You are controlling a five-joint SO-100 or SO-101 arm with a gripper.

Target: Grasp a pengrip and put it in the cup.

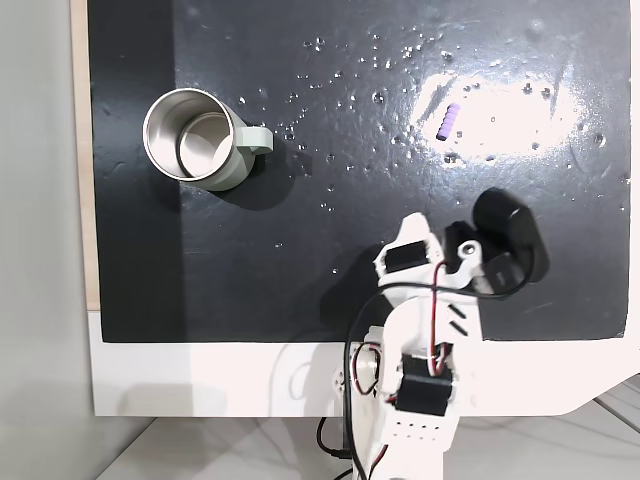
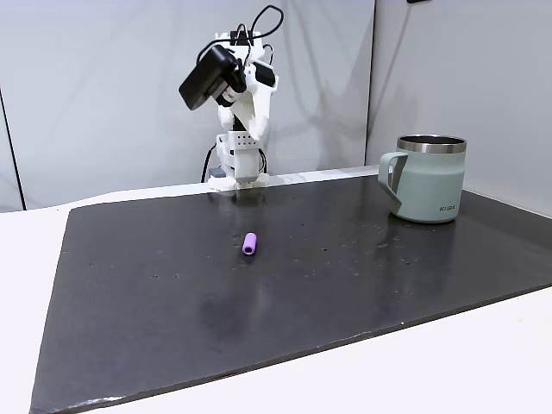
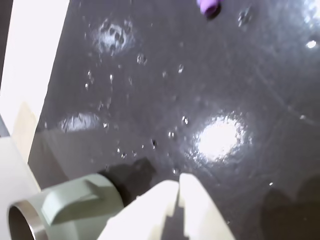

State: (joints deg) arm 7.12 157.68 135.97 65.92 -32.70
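The purple pengrip [image 1: 450, 122] lies on the black mat, in a glare patch at the upper right of a fixed view; from the side it lies mid-mat [image 2: 250, 243]. The sage-green cup [image 1: 195, 138] stands upright and empty at the upper left, and far right in the side view [image 2: 427, 181]. My arm [image 1: 430, 330] is over the near part of the mat, clear of both. In the wrist view my gripper [image 3: 178, 184] is shut on nothing. The pengrip [image 3: 208, 6] sits at the top edge and the cup [image 3: 60, 212] at lower left.
The black mat [image 1: 300, 270] covers a white table [image 1: 200, 380]. A black camera housing [image 1: 510, 235] rides on the arm. Small white specks and glare dot the mat. A grey wall [image 2: 103, 86] stands behind the arm.
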